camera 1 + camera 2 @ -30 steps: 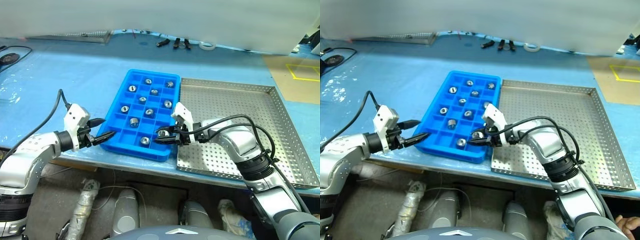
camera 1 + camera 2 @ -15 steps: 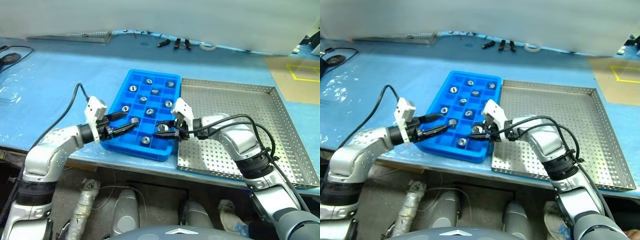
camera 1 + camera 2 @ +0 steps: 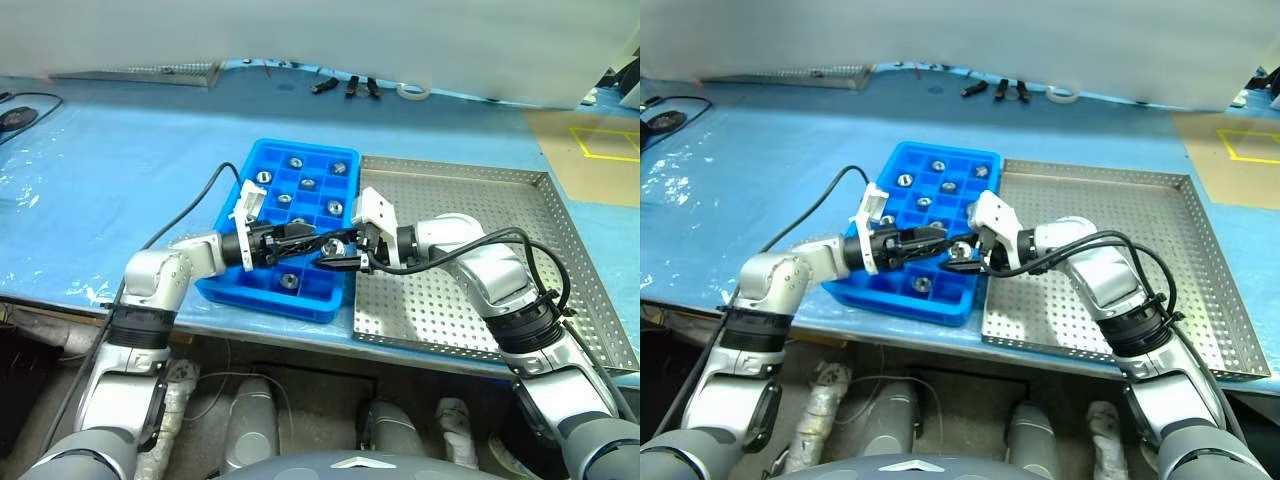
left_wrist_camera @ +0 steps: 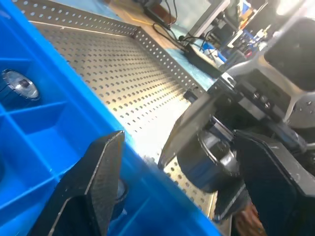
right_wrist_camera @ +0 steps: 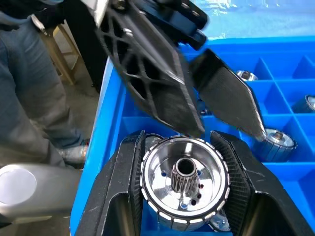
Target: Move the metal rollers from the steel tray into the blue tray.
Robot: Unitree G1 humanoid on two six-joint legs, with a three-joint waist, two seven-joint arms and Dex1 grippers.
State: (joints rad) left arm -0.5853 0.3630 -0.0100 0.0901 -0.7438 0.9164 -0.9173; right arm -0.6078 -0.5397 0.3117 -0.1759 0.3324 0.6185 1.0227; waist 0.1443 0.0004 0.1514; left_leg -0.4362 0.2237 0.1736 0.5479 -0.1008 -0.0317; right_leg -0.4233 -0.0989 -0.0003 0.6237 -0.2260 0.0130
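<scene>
The left gripper has swung in from the blue tray's left edge, near its front corner, to over the tray's front half — its open fingers now reach toward the right gripper and stop just short of the roller clamped there. The left arm has come across with it, elbow now just beside the tray's front left corner. The right gripper has lifted a little above the tray's right edge, by the steel tray, its wrist rolled — roller still pinched.
</scene>
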